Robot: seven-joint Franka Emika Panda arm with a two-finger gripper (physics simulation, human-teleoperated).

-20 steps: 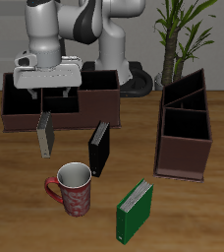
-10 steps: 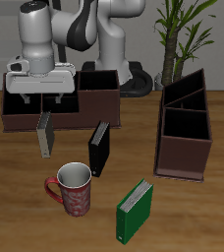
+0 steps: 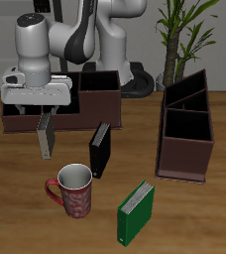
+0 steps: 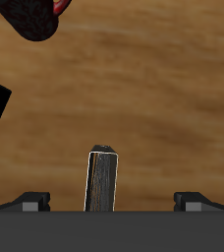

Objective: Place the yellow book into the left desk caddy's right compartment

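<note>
The yellow book [image 3: 44, 136] stands upright on the table just in front of the long low caddy [image 3: 60, 104], directly under my gripper [image 3: 38, 111], whose fingers [image 4: 33, 203] are spread wide to either side of its top edge, touching nothing. I judge it light, stiff and thin, likely to tip if nudged, so I would pinch its flat covers near the top. Going back from the table's front: green book [image 3: 136, 212], mug [image 3: 71, 190], black book [image 3: 100, 149], then the left desk caddy [image 3: 186, 129], its compartments looking empty.
</note>
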